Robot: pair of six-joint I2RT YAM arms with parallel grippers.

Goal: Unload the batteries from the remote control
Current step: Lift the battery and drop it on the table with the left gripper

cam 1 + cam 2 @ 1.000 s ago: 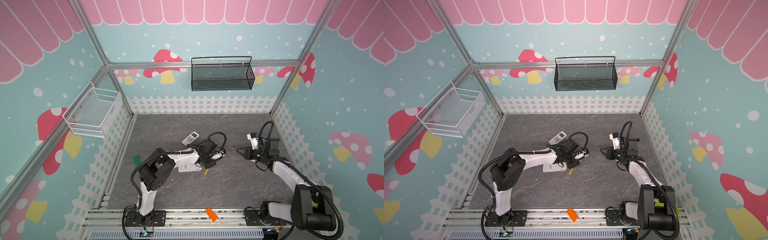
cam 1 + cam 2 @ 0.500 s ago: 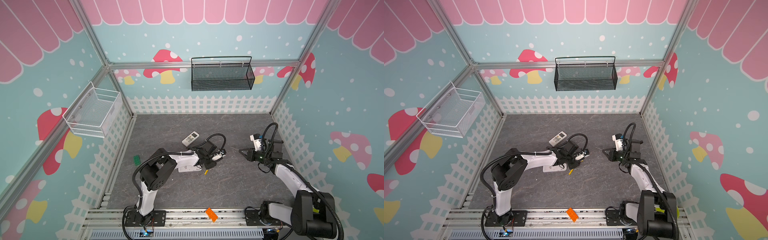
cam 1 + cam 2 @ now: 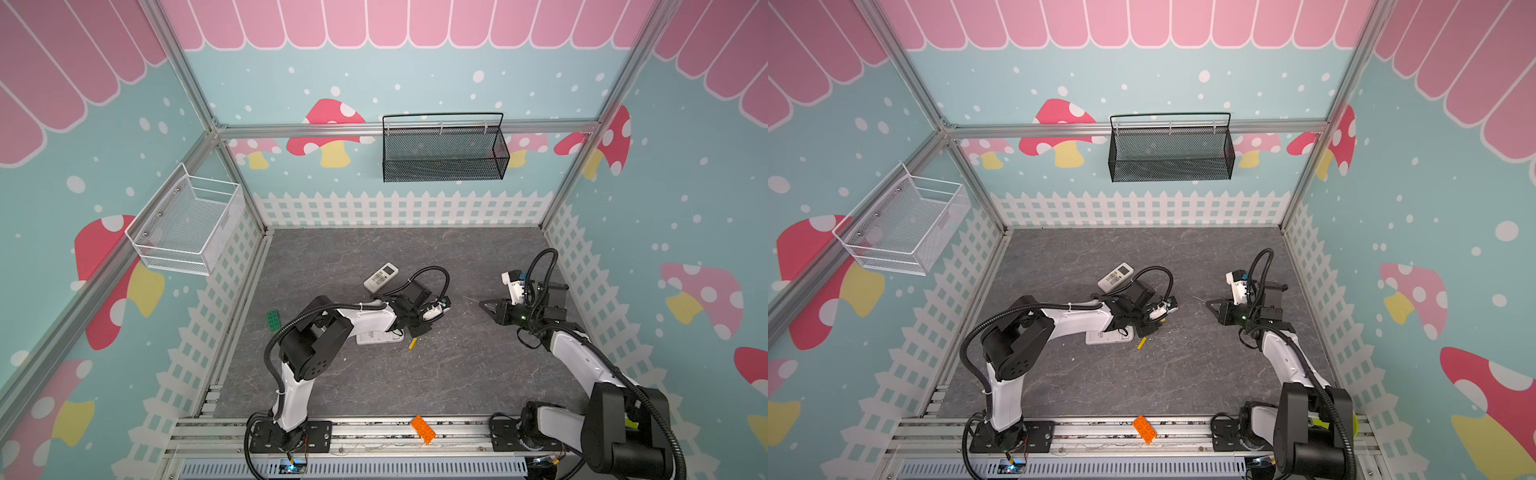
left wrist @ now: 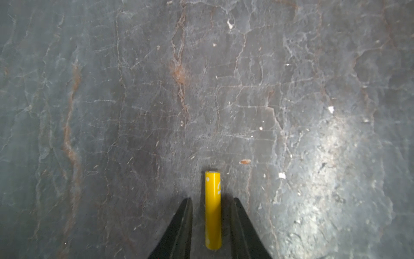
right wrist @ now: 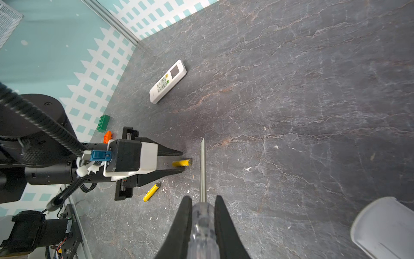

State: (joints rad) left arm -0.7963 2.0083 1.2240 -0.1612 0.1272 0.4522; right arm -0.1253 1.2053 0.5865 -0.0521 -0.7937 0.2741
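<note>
Left fingers (image 4: pixel 182 228) are sitting spread astride the yellow battery (image 4: pixel 213 210), right fingers (image 5: pixel 182 224) pinching the screwdriver (image 5: pixel 202 170); one nudge could roll it away.

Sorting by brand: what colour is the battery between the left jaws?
The battery is bright yellow, clearest in the left wrist view.

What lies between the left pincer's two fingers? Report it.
A yellow battery lies inside the open left pincer, touching neither finger; the left wrist view shows it.
</note>
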